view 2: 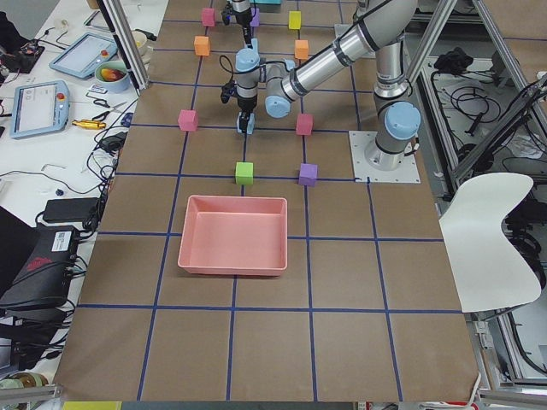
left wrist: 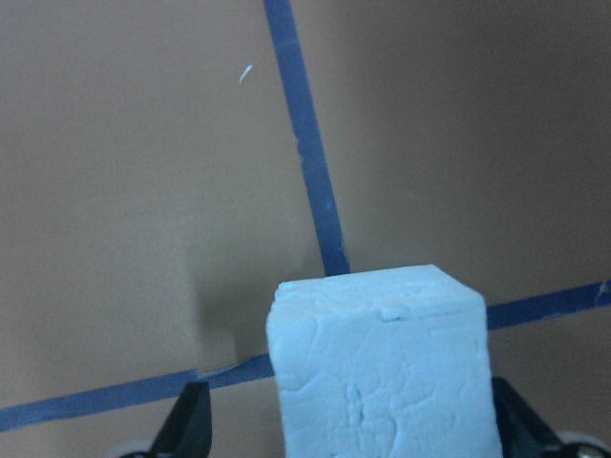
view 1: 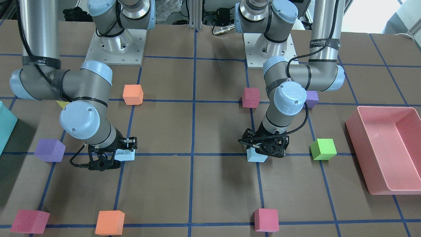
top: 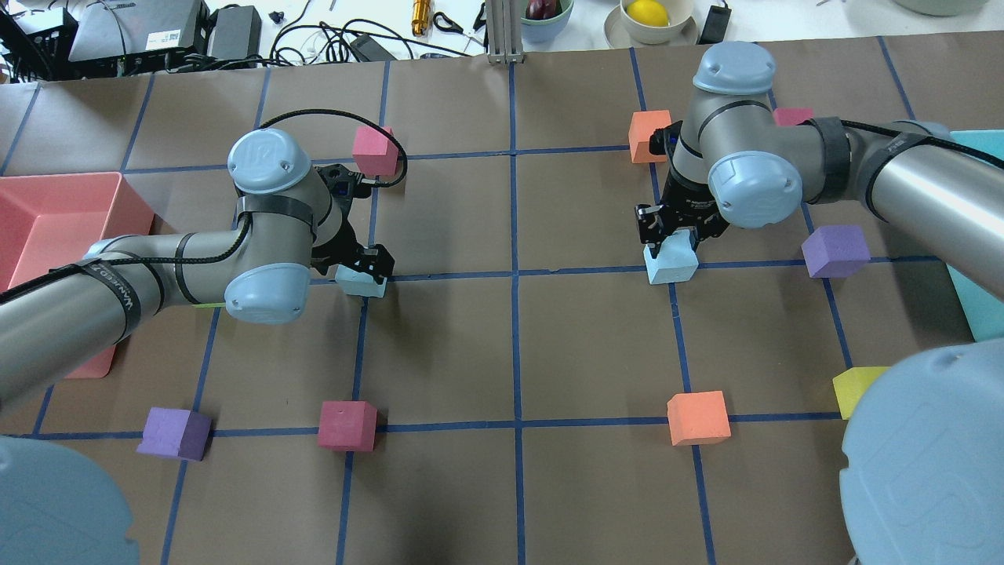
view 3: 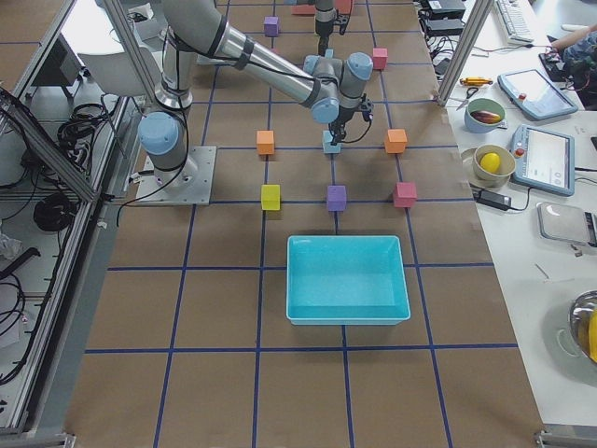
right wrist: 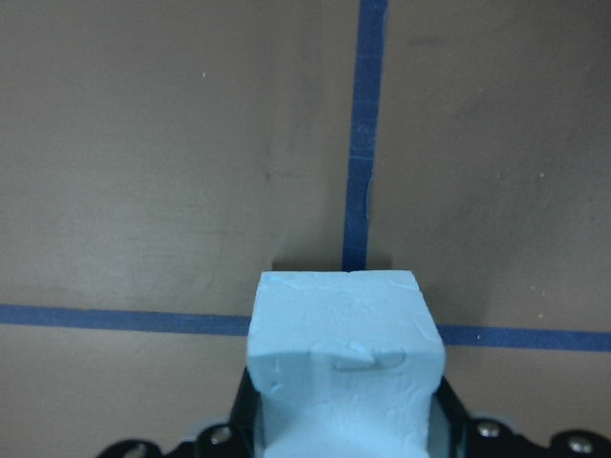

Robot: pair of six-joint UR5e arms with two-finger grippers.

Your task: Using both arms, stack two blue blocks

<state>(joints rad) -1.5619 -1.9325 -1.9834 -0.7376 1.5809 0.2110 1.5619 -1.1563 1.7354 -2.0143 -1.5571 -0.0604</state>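
Observation:
One pale blue block (top: 361, 282) sits on a blue tape crossing, left of centre. My left gripper (top: 367, 265) is down over it. In the left wrist view the block (left wrist: 382, 372) stands between the fingers (left wrist: 191, 425) with a gap on one side, so the gripper is open. The second blue block (top: 671, 264) sits right of centre. My right gripper (top: 674, 234) is down on it. In the right wrist view the fingers press both sides of that block (right wrist: 346, 353). Both also show in the front view: the left gripper (view 1: 266, 149) and the right gripper (view 1: 107, 159).
A pink bin (view 1: 368, 144) stands on my left side and a teal bin (view 1: 5, 125) on my right. Green (view 1: 324, 148), purple (view 1: 49, 149), orange (view 1: 133, 94) and magenta (view 1: 265, 220) cubes lie scattered on the grid around both arms.

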